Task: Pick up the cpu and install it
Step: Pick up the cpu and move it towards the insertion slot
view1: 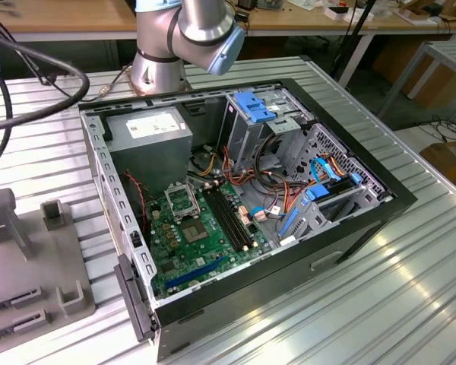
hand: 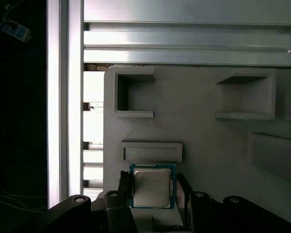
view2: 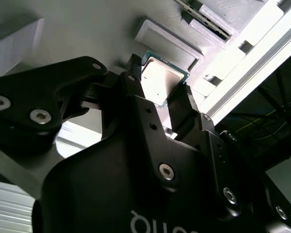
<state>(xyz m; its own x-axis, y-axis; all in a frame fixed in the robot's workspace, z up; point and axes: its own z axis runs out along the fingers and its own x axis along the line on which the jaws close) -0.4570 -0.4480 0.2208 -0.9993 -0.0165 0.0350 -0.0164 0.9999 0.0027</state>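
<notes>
The cpu (hand: 152,186) (view2: 160,80), a small square chip with a shiny silver top and a green rim, sits between my two black fingers (hand: 125,189), over the pale grey fixture plate (hand: 203,126). My gripper (hand: 153,190) (view2: 161,90) is shut on it, one finger against each side. In the exterior view the green motherboard (view1: 205,243) lies in the open computer case (view1: 289,251), and its black socket (view1: 181,201) with a metal frame is near the power supply. The arm's base (view1: 161,61) stands behind the case.
Raised pockets (hand: 133,92) and a low slab (hand: 151,151) stand on the fixture plate near the cpu. The grey fixture (view1: 30,258) lies at the exterior view's left of the case. Drive cages, cables and memory slots (view1: 232,220) crowd the case. A black cable (view1: 38,72) loops at upper left.
</notes>
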